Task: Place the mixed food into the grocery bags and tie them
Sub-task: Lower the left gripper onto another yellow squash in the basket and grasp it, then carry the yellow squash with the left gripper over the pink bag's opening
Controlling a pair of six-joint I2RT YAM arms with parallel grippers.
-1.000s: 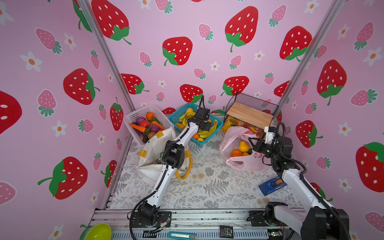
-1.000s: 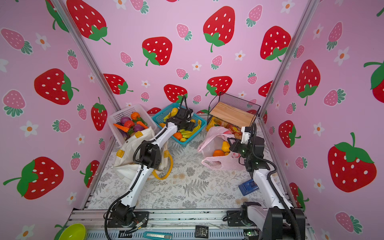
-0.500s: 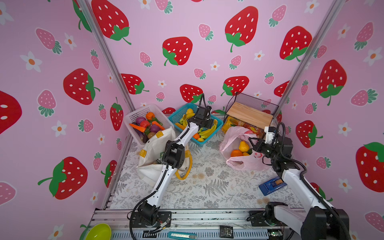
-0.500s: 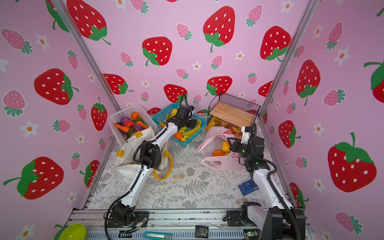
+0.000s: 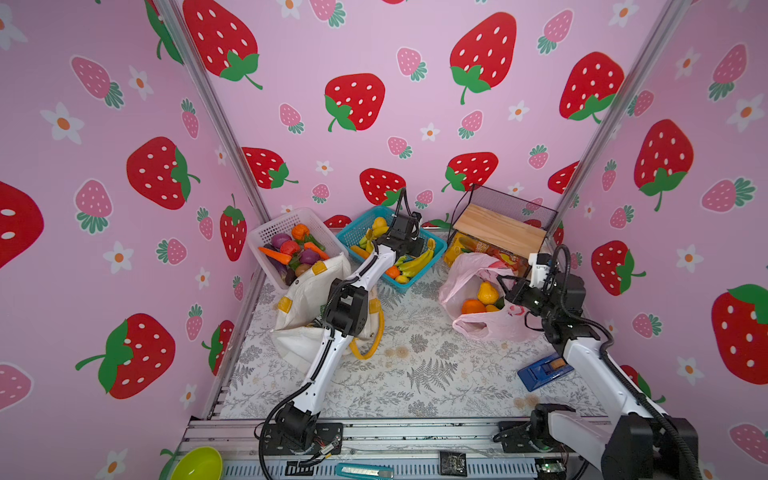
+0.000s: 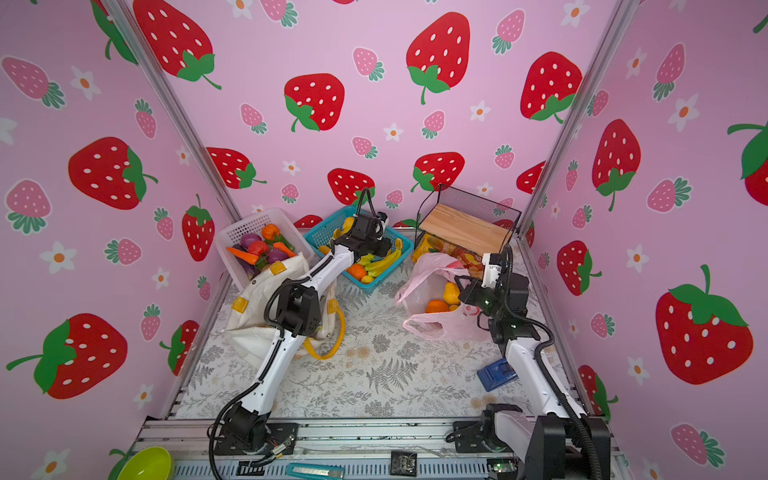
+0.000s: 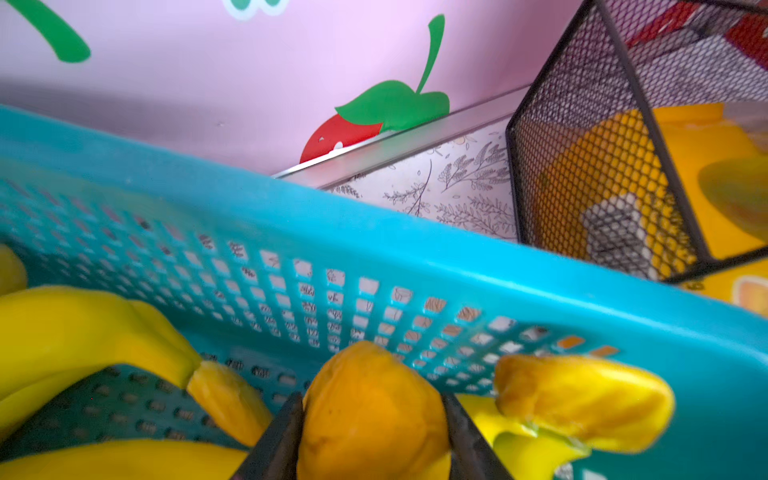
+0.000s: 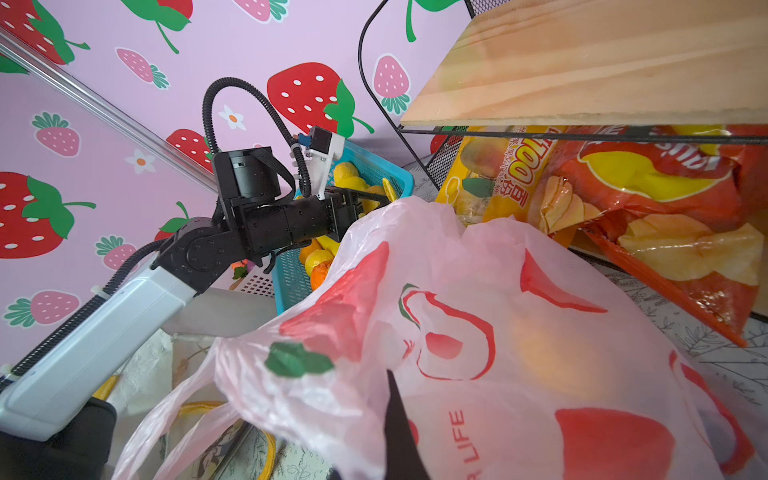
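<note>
Left wrist view looks into the blue lattice basket (image 7: 415, 249), where the left gripper (image 7: 372, 401) is closed on a small orange-yellow toy fruit (image 7: 370, 424). The two dark fingers (image 7: 282, 440) touch the fruit, one on each side. The fruit is matte and a little bumpy, with some tiny dark dots on the skin. Just beside this gripper, on both sides, lie yellow bananas (image 7: 83, 328) with orange cut ends. The basket wall stands right in front of it.

The right gripper (image 8: 392, 399) has its jaws together, and they seem to pinch the film of the pink plastic bag (image 8: 457, 332), which spreads directly in front of it. The bag is thin and half transparent, printed with red fruit shapes, a green leaf and the red letters "LIFE". In both top views its mouth is open, and inside, near the right gripper, are a yellow pear (image 5: 487, 292) and an orange (image 5: 473, 306).

The white canvas tote (image 5: 305, 291), with yellow patches and a yellow handle, lies well apart from the left gripper, under the elbow of that arm. Beyond the pink bag, red and yellow snack packs (image 8: 665, 187) lie under a wooden shelf (image 8: 602, 62).
</note>
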